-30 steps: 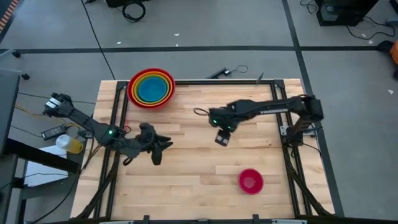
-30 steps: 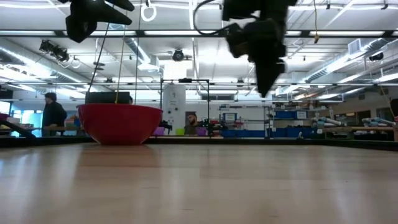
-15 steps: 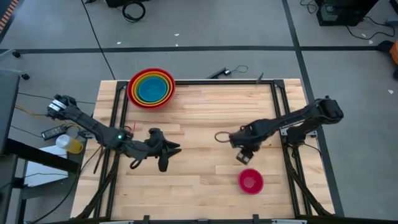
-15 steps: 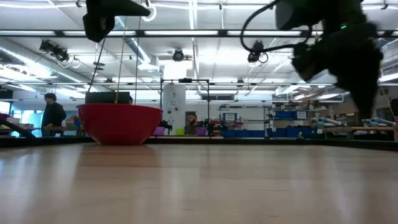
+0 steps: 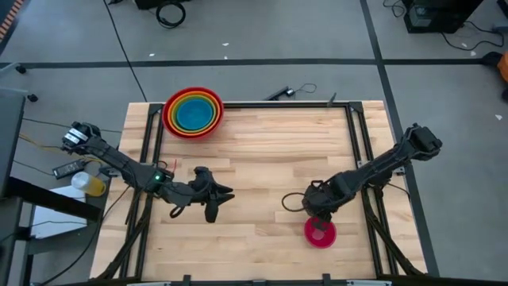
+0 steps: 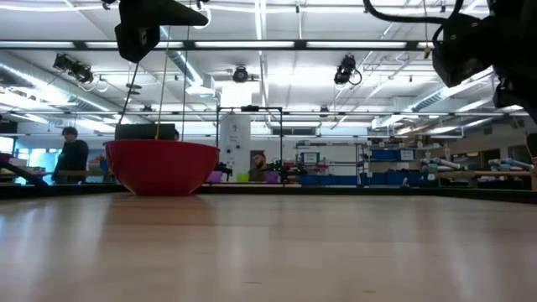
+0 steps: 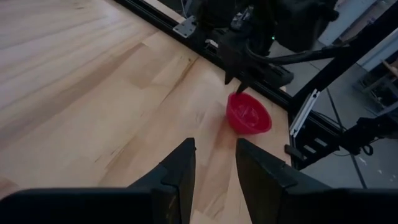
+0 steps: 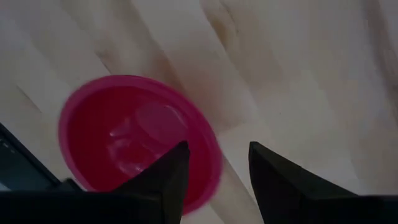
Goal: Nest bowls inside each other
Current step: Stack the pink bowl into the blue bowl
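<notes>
A stack of nested bowls [image 5: 192,111], red outermost, then orange, green and blue, rests on its base at the table's far left; the low view shows its red wall [image 6: 161,166]. The small magenta pink bowl [image 5: 321,233] sits upright near the front right, also visible as the pink bowl [image 7: 249,114] and the pink bowl [image 8: 130,137]. My right gripper [image 5: 317,214] points down just above its far rim, open, one finger over the inside and one outside [image 8: 217,180]; no touch shows. My left gripper [image 5: 218,197] hovers open over the table's middle left [image 7: 212,163].
Black frame rails [image 5: 361,151] run along the table's edges. A cable [image 5: 290,91] lies at the far edge. A yellow bottle [image 5: 89,184] stands off the table's left side. Bare wood lies between the stack and the pink bowl.
My right gripper has swept from the table's middle toward the near right and sunk, ending just above the pink bowl, its wrist rolling on the way. My left gripper has drifted a little toward the right and the near edge. The bowls have stayed put.
</notes>
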Robot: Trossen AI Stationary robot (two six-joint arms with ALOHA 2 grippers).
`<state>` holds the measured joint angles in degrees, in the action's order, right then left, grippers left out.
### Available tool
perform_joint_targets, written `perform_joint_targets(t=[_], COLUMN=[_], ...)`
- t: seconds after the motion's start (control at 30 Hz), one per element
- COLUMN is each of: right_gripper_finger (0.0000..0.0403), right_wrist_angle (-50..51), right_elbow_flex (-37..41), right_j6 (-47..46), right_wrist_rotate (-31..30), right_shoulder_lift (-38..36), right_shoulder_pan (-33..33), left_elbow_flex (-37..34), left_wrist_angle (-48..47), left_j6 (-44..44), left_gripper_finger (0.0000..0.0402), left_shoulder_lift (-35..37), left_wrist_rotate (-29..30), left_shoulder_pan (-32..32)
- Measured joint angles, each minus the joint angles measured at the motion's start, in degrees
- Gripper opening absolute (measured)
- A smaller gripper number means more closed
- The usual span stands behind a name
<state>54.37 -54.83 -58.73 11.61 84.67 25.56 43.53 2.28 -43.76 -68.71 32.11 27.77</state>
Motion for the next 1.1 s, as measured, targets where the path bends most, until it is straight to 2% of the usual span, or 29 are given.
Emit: perform_joint_targets(t=[0.43, 0.53, 0.63, 0.7, 0.83, 1.1], right_gripper_finger=[0.0161, 0.0116, 0.0034, 0.0021, 0.0028, 0.0021], right_wrist_angle=[-6.2, -10.1, -12.9, -14.7, -18.4, -33.4], right_elbow_flex=[0.0, -0.5, -3.1, -5.6, -10.9, -15.5], right_j6=[-3.1, -3.0, -3.0, -2.5, -1.3, 0.6], right_wrist_rotate=[0.4, 1.5, 0.9, -1.1, -5.9, -20.7], right_shoulder_lift=[8.4, 9.4, 9.7, 9.7, 9.8, 9.9], right_shoulder_pan=[2.1, 2.1, 1.5, 0.6, -2.8, -12.7], left_elbow_flex=[0.0, 0.0, 0.0, 0.0, 0.0, 0.0], left_wrist_angle=[-0.4, -0.7, -4.2, -9.2, -18.0, -22.3], left_j6=[0.5, 0.0, -0.2, -1.9, -7.4, -9.6], left_gripper_finger=[0.0116, 0.0116, 0.0116, 0.0116, 0.0117, 0.0117], left_shoulder_lift=[0.0, 0.0, 0.3, 1.1, 4.0, 13.4], left_wrist_rotate=[-0.6, -1.0, -1.1, -1.2, -1.8, 0.5], left_shoulder_pan=[0.1, 0.7, 1.7, 2.7, 3.1, 3.3])
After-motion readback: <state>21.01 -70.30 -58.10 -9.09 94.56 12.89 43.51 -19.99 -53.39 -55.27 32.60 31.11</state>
